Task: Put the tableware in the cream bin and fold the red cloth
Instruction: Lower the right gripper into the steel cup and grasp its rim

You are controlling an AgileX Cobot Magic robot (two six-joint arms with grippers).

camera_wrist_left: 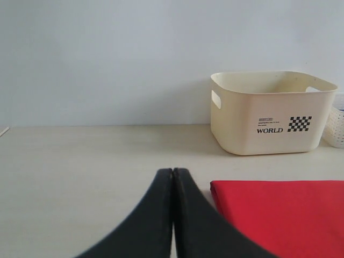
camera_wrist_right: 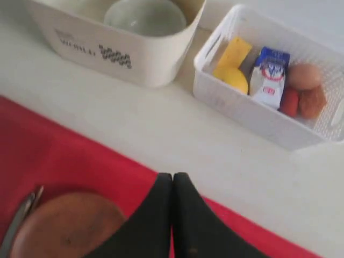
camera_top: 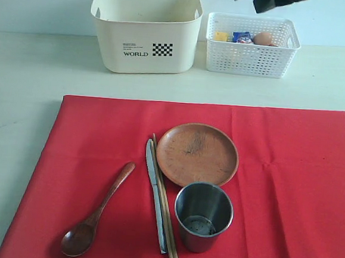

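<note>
Steel and wood left to clear: note plate (camera_top: 197,153), cup (camera_top: 203,216), spoon (camera_top: 97,213), knife (camera_top: 155,193) and chopsticks (camera_top: 170,236) lying on the red cloth (camera_top: 299,193), bowl (camera_wrist_right: 145,16) inside the cream bin (camera_top: 145,34). Seemingly midway through binning. Left gripper (camera_wrist_left: 172,174) and right gripper (camera_wrist_right: 172,180) pinched closed, empty. Next, likely: keep right shut, raise it over the white basket.

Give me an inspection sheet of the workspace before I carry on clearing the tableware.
Surface: pale table; red cloth spread flat on it, a few creases.
Job's things: bowl already in the cream bin; plate, spoon, knife and chopsticks lie on the cloth; cup stands upright there.
Clutter: white lattice basket beside the bin, holding toy foods.
Grippers: left gripper shut, empty; right gripper shut, empty, over the cloth's far edge.
Cables: nothing seen.
Surroundings: plain pale wall behind the table.
</note>
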